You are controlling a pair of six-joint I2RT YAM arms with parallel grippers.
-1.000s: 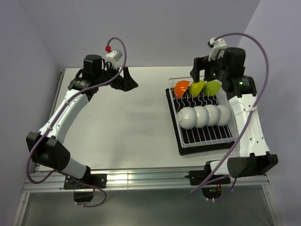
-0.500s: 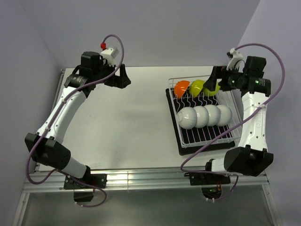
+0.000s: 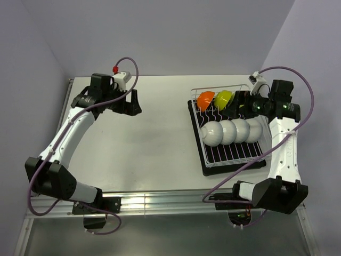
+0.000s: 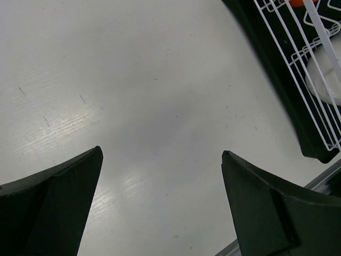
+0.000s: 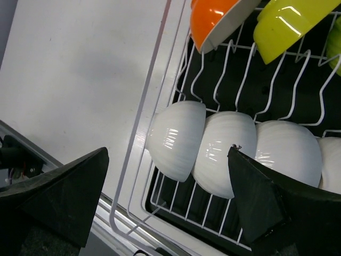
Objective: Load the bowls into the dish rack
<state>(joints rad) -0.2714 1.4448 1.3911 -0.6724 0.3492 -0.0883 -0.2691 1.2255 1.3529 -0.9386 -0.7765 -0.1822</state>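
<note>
Within the last second my right arm has swung off the far right corner of the dish rack (image 3: pixel 234 153) and dropped lower along its right side. My right pincer (image 5: pixel 168 152) now hangs over the rack with its fingers spread wide, gripping nothing. My left pincer (image 4: pixel 161 152), equally wide and empty, has drawn back toward the far left corner of the desk (image 3: pixel 154 138), with only bare tabletop between its fingers. The bowls themselves have not shifted in that time.

I take this to mean the loading is done. No bowl is left out on the desk in the top view, and both arms seem to be clearing away rather than reaching for anything.

The rack stands along the right side of the desk. Four white bowls (image 3: pixel 233 131) stand on edge in a tight row across its middle, each touching the next. At its far edge an orange bowl (image 5: pixel 213 21) and a lime green bowl (image 5: pixel 290 21) lean tilted side by side. A second green one shows only as a sliver at the edge of my right wrist view, and my wrist covers it from above.

The bowls are round, smooth and glossy, catching bright highlights. The rack is thin white wire bent into wavy uprights, set on a black tray (image 4: pixel 277 69). The desk is pale with a dull sheen, lightly scuffed.
</note>
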